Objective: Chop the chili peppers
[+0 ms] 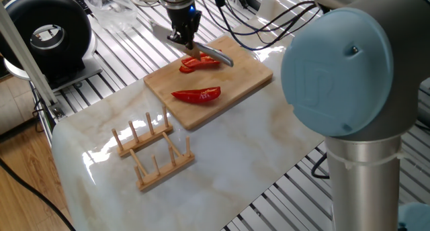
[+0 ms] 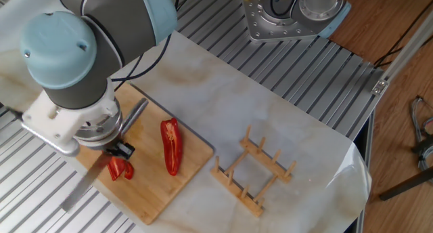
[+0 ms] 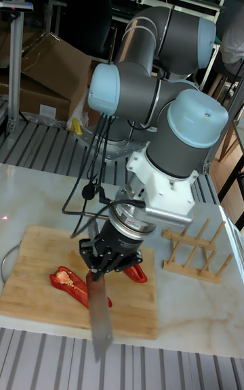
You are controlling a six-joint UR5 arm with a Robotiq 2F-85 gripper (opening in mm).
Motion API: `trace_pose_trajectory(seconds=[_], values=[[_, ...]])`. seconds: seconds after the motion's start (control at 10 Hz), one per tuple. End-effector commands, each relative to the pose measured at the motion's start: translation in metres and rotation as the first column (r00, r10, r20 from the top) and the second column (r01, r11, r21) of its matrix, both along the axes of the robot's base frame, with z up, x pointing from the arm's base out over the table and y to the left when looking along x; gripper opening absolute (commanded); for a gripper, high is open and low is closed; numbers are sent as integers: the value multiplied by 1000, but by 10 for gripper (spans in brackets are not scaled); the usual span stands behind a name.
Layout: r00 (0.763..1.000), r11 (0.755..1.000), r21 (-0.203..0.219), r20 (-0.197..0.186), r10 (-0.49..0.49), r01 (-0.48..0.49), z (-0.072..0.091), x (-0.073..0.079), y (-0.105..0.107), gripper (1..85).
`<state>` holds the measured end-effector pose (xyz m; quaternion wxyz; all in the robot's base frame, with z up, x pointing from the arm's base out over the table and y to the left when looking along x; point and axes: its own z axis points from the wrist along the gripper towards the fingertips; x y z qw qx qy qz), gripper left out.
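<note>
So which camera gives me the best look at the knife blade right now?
The tall fixed view: the knife hangs full length from the gripper, blade pointing down over the cutting board. One fixed view shows the blade foreshortened above a chili pepper. In the other fixed view, the arm hides most of it.

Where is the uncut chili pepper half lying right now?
In one fixed view, the whole chili pepper half lies on the wooden cutting board, nearer the wooden rack than the half under the knife.
</note>
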<state>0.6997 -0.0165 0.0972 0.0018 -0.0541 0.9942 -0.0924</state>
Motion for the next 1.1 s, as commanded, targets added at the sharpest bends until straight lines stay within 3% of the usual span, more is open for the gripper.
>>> trace_pose_trajectory(seconds=[0.0,0.1,0.2,0.3,0.4,0.7,0.9,1.0], values=[[953,954,10,41,-299,299,-2,-6,-7,13],[921,921,49,33,-388,387,-6,-7,3,13],[904,904,61,36,-426,424,-7,-7,5,13],[880,879,101,45,-473,467,-7,-1,14,13],[871,871,105,57,-487,480,-7,2,13,13],[876,871,145,46,-479,469,-7,8,30,13],[907,907,116,76,-414,404,-9,22,37,13],[908,909,115,84,-410,400,-8,26,43,13]])
